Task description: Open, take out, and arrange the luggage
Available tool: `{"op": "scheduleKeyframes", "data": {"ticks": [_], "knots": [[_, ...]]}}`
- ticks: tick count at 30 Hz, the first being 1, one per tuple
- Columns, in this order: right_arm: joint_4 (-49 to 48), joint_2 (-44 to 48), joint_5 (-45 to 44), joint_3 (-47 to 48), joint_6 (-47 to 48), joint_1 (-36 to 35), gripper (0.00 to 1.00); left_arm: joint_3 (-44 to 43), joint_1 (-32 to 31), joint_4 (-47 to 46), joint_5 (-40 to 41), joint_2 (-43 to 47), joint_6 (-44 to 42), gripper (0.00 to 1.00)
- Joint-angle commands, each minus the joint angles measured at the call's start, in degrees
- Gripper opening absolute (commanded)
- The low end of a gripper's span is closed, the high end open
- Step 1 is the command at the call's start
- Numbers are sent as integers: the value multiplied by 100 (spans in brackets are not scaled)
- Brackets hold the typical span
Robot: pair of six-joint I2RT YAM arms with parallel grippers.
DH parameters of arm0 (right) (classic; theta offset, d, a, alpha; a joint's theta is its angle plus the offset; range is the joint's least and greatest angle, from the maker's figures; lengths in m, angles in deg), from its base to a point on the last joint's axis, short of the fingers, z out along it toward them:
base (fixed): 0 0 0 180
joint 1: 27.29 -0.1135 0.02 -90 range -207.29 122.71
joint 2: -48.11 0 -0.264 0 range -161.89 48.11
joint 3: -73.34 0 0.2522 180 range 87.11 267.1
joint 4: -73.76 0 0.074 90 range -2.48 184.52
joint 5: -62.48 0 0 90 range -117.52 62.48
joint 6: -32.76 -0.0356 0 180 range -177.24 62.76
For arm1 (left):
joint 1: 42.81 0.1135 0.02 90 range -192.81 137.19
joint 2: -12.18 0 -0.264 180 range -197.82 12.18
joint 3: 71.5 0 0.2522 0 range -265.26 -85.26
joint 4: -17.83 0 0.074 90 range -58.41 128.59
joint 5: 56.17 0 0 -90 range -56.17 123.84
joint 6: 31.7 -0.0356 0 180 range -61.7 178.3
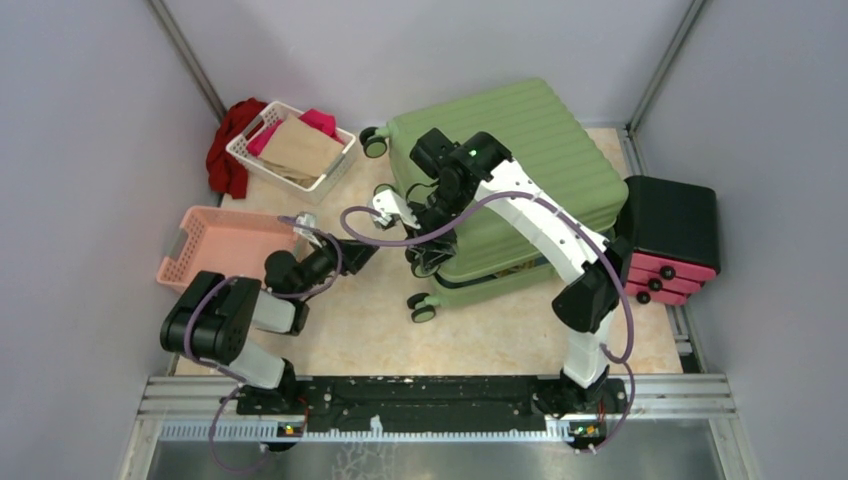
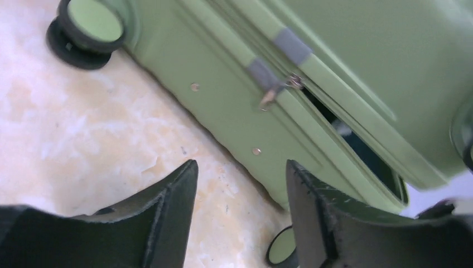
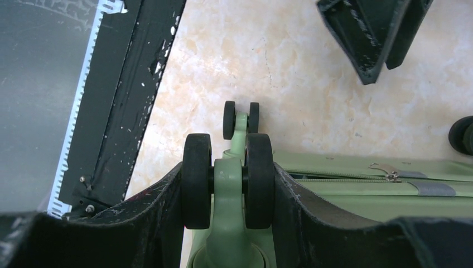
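Note:
The sage-green luggage [image 1: 530, 140] lies flat at the middle right, its wheeled end toward the left. My right gripper [image 1: 426, 262] is shut on one of its twin caster wheels [image 3: 196, 178]; both fingers press the black wheel pair from outside, around my right gripper [image 3: 227, 178]. My left gripper [image 1: 362, 255] hovers just left of the case, open and holding nothing. In the left wrist view my left gripper [image 2: 241, 167] faces the luggage [image 2: 223, 106] side, where two zipper pulls [image 2: 269, 96] hang. Beyond them the zip is parted, showing a dark gap [image 2: 357, 146].
A pink basket [image 1: 200, 262] sits at the left. A white basket [image 1: 338, 165] with brown and pink items and a red cloth [image 1: 228, 150] are at the back left. Black-and-pink stacked cases [image 1: 670, 235] stand against the luggage's right. A black rail [image 1: 430, 400] runs along the near edge.

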Motion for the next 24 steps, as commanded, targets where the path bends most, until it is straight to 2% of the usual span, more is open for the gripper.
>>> {"op": "scheduleKeyframes", "data": {"ticks": [1,4,7,9,10,15,20,24], "knots": [[-146,612,428,133,183,138,0,428,-273,-1196,-327,518,-1454,71],[-41,646,589,8,340,137,0,381,-617,-1222,-369,525,-2442,77],[-47,743,709,-227,592,142,0,161,-764,-1575,-551,-27,-2904,78],[-45,808,744,-359,758,137,0,-9,-771,-2375,-779,-559,-2953,78],[-44,832,748,-422,824,136,0,-151,-770,-2448,-903,-788,-2981,77],[-64,875,788,-630,1137,137,0,-975,-777,-2475,-1373,-1593,-2885,74],[-88,868,936,-691,1288,137,0,-1481,-780,-2470,-1588,-1894,-2805,71],[-177,843,1001,-735,1293,138,0,-1946,-773,-2475,-1864,-2230,-2662,64]]}}
